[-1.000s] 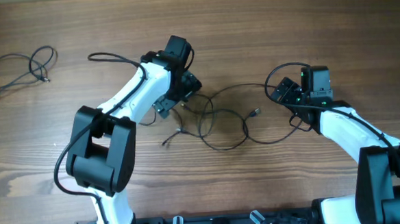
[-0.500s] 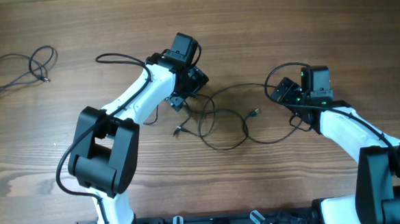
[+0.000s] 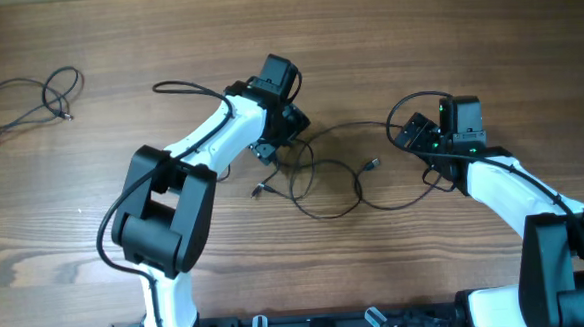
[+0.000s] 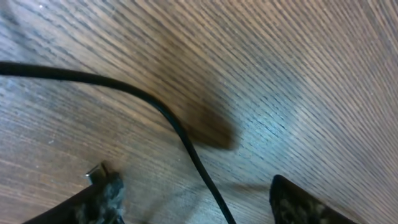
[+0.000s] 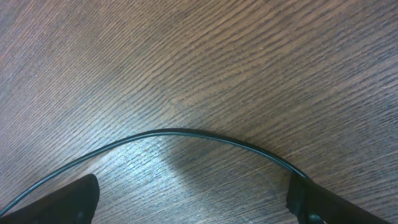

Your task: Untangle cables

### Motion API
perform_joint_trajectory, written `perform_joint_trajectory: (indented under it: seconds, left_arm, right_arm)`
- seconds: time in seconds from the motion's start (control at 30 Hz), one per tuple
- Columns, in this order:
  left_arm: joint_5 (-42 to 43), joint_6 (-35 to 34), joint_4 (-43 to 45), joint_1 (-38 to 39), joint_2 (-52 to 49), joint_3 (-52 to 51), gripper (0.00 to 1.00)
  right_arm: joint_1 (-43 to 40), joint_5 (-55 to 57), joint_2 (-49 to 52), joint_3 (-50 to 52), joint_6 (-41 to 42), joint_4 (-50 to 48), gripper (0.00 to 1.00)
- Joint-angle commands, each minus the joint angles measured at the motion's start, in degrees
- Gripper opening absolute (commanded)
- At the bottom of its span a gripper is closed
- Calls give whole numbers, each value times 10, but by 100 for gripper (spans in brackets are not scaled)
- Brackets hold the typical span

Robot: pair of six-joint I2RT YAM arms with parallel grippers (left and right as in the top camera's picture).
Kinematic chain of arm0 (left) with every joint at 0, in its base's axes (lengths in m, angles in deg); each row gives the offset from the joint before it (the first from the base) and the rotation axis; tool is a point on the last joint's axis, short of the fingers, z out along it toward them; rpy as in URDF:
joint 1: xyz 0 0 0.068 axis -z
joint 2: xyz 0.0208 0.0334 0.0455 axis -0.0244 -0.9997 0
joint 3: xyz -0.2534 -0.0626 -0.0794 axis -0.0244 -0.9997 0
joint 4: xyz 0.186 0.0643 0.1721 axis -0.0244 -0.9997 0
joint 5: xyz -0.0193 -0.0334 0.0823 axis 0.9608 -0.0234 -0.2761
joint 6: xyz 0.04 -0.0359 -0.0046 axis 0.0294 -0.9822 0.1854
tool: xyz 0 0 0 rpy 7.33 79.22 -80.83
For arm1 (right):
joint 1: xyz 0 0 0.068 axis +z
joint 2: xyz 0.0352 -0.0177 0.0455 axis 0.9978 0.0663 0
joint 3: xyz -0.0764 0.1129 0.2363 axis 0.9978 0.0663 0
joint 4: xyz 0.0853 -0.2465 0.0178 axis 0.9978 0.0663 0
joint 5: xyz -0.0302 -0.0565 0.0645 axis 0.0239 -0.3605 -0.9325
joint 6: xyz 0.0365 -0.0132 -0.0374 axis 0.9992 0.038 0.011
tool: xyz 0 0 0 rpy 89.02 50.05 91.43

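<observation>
From overhead, one cord (image 3: 56,96) lies alone at the far left of the table (image 3: 165,30). The rest of the cables (image 3: 327,216) sprawl as overlapping loops in the middle, between the two arms. The left gripper (image 3: 268,150) sits over the left end of those loops and the right gripper (image 3: 411,137) over the right end. The likely trouble is that a pull made before a cord is free of the crossings cinches the loops tighter, or slides the whole tangle across the wood.

In the left wrist view, the left gripper (image 4: 199,198) is low to the table with its jaws well apart. A cord (image 4: 180,134) runs down between them, not pinched. A silvery plug (image 4: 95,174) lies just beside the left finger (image 4: 102,198). Closing here might catch the plug, or miss so thin a strand.

In the right wrist view, the right gripper (image 5: 193,199) is wide open and holds nothing. A cord (image 5: 180,132) arcs across the wood ahead of the jaws and reaches the right finger (image 5: 329,202), so a stray nudge could drag it
</observation>
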Motion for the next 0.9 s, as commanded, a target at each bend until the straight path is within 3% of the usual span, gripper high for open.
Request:
perform_joint_trajectory:
  seconds: [0.0,0.17,0.33,0.4,0.47,0.5,0.53,0.63,0.87]
  left_arm:
    - [0,-1,9,7,-12,-3,70]
    - [-3,-1,26,23,-13,-3,44]
    - [-4,5,24,33,-29,-3,47]
    - [-4,5,23,33,-39,-3,43]
    - [-4,6,17,33,-49,-3,26]
    - [-4,14,18,33,-48,-3,8]
    - [-4,15,19,28,-45,-1,4]
    - [-2,61,-4,-11,-15,29,4]
    - [-27,62,-17,-137,110,63,4]
  right_arm:
    - [-1,-48,70,52,13,26,100]
    - [-1,-48,70,52,13,28,100]
    - [-1,-48,70,52,13,29,100]
    - [-1,-48,70,52,13,29,100]
    - [-1,-48,70,52,13,30,100]
    - [-1,-48,70,52,13,31,100]
    - [-1,-48,70,52,13,31,100]
    - [-1,-48,70,52,13,33,100]
    - [-1,-48,70,52,13,33,100]
